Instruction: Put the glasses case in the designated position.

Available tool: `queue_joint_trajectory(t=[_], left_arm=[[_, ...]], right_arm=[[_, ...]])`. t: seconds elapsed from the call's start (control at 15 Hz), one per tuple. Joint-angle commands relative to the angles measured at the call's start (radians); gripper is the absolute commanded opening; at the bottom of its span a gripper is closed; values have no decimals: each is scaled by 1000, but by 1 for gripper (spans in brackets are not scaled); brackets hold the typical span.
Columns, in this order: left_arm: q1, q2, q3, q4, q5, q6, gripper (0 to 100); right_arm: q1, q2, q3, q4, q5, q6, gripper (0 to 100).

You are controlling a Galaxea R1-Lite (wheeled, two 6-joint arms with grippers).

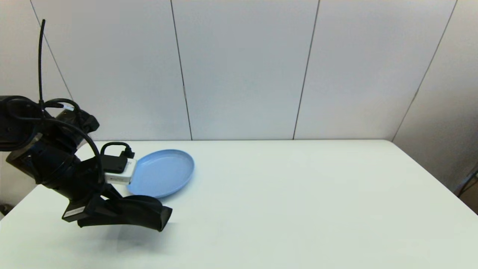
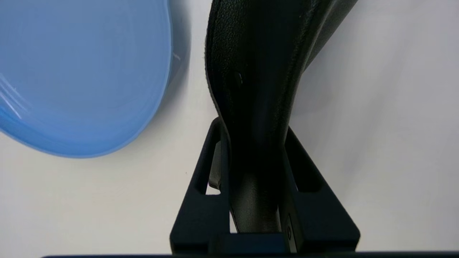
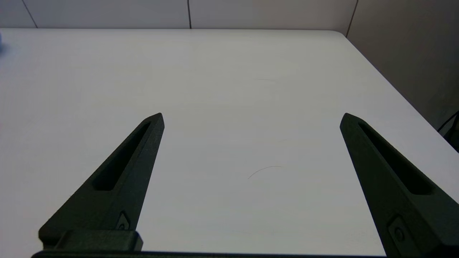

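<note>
The glasses case (image 1: 143, 213), a matte black soft pouch, hangs just above the table at the front left, beside the near edge of the plate. My left gripper (image 1: 112, 213) is shut on the middle of it. In the left wrist view the glasses case (image 2: 254, 79) is pinched between both fingers (image 2: 208, 172) and reaches out past their tips. The designated position carries no visible mark on the plain white tabletop. My right gripper (image 3: 251, 120) does not show in the head view. It hovers open over bare tabletop, nothing between its fingers.
A light blue round plate (image 1: 162, 172) lies at the table's left, just behind the held case, and shows as the plate (image 2: 79, 79) in the left wrist view. The table's (image 1: 298, 205) right edge and back wall panels bound the surface.
</note>
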Motion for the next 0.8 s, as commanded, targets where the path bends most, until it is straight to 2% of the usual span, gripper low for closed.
queue_joint_trajectory(t=[0.07, 0.8], left_arm=[[-3, 14, 8, 0, -5, 13, 0], [0, 8, 46, 3, -2, 10, 0]], right_arm=[[0, 0, 0, 0, 0, 0, 100], [0, 1, -1, 0, 0, 0, 100]])
